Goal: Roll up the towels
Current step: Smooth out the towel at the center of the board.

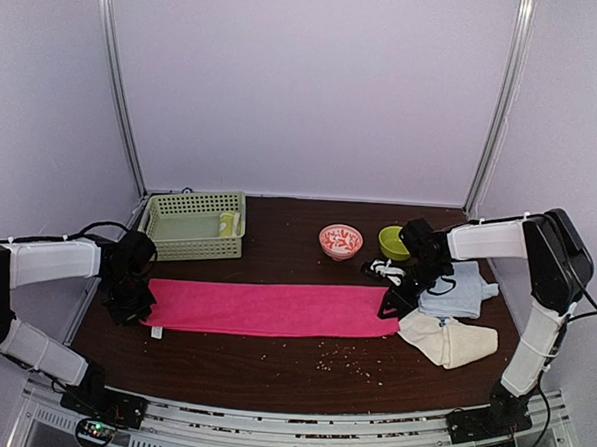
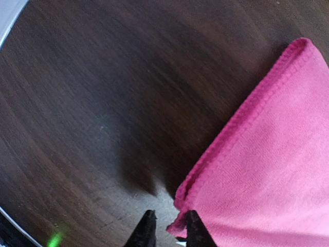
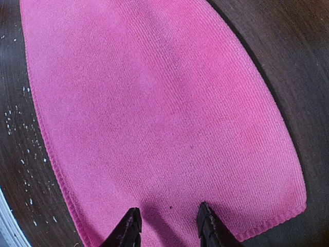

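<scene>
The left gripper [image 2: 170,227] sits at the bottom of its wrist view with its fingertips a little apart. The hemmed corner of the pink towel [image 1: 274,309] reaches into that narrow gap, but I cannot tell whether they nip the hem or merely flank it. The right gripper [image 3: 168,227] is plainly spread, both tips low over the towel's other end with only flat cloth between them. The towel lies stretched flat across the middle of the overhead frame, on the dark table [image 1: 270,382].

From this, the step in hand looks like starting the roll of this towel. To do it well, catch one end along its whole short edge (a corner alone would likely roll crooked). Fold it over squarely, then turn it toward the far end while the other gripper holds the cloth straight.

Only the overhead view shows the light blue towel [image 1: 460,297] and the cream towel [image 1: 452,344] heaped at right of centre, close beside the pink end. It alone also shows the green basket [image 1: 192,248] at upper left. Only the wrist views show the hem stitching and how the fingertips stand.
</scene>
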You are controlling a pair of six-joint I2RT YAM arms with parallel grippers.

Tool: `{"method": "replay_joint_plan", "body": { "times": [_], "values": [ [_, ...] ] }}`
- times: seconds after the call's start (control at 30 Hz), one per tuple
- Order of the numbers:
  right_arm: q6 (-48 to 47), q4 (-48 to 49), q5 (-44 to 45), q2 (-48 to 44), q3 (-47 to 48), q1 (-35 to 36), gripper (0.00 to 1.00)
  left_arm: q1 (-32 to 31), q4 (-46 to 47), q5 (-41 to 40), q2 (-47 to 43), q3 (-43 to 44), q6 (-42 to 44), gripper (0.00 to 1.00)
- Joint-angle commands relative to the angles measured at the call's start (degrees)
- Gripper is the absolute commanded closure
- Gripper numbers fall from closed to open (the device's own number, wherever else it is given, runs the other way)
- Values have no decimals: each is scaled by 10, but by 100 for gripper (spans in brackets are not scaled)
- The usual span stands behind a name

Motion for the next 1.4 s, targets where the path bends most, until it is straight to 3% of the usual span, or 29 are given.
{"method": "replay_joint_plan", "body": {
  "times": [0.0,0.17,0.3,0.57,0.83,1.2,1.37],
  "values": [
    [-9,-55,-9,-38,1,4,61,4,-35,-17,-44,41,15,76],
    [-17,-73,-2,-73,-8,9,61,4,4,-51,-63,82,66,76],
    [-31,-73,32,-83,-27,22,61,4,87,-57,-7,95,130,99],
    [-60,-46,60,-71,-67,53,61,4,292,-1,84,51,203,100],
    [-70,-40,122,-34,-84,56,63,25,262,-77,127,43,192,100],
    [-89,-66,124,-22,-57,56,63,60,280,-100,148,33,203,100],
    [-86,-68,125,-21,-52,56,63,61,273,-109,109,27,203,100]
  ]
}}
